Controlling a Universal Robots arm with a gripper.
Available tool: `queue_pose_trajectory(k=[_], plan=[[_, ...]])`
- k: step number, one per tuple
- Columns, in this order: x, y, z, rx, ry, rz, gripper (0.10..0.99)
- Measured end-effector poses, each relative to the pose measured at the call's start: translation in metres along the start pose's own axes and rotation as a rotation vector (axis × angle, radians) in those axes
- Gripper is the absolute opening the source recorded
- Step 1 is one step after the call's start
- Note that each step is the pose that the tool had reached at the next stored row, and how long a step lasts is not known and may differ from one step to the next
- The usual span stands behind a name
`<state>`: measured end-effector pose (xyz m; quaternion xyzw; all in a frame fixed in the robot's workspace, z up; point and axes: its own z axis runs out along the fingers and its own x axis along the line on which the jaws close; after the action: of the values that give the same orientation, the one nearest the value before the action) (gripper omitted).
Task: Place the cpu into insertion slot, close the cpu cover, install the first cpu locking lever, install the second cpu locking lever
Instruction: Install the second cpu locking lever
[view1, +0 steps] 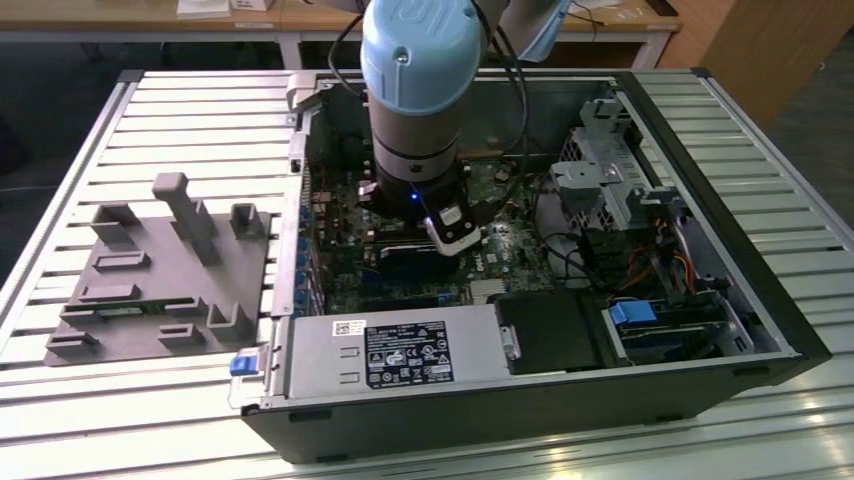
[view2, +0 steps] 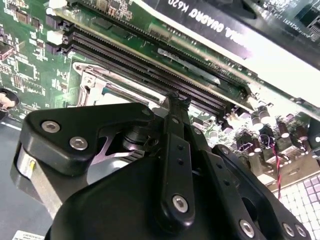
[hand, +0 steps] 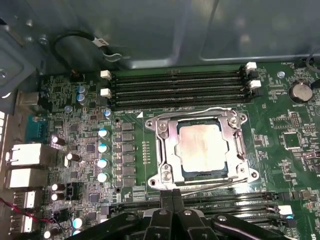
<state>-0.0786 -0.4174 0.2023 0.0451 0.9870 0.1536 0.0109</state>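
Pale-blue-capped grey arm (view1: 416, 90), black claw (view2: 175, 102) (silver screws).

Matt silvery-grey metal cpu (hand: 201, 146); shiny silver metal cpu cover (hand: 167, 150); glossy green circuit board (hand: 280, 145); matt black plastic gripper (hand: 172, 192).

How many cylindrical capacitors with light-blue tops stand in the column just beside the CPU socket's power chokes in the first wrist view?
4, in one column: and. They stand beside the chokes, on the side away from the insertion slot. Similar ones sit elsewhere on the board; some may be hidden.

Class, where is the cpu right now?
In the first wrist view, the cpu sits in the insertion slot, framed by the cpu cover, between memory slots.
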Motion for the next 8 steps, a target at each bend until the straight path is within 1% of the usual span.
queue_pose_trajectory(k=[3,8], plan=[[0.0003,-0.0008,0.0014,-0.001,0.0001,0.000,0.106],[0.0011,-0.0009,0.0016,-0.002,0.0002,0.000,0.106]])
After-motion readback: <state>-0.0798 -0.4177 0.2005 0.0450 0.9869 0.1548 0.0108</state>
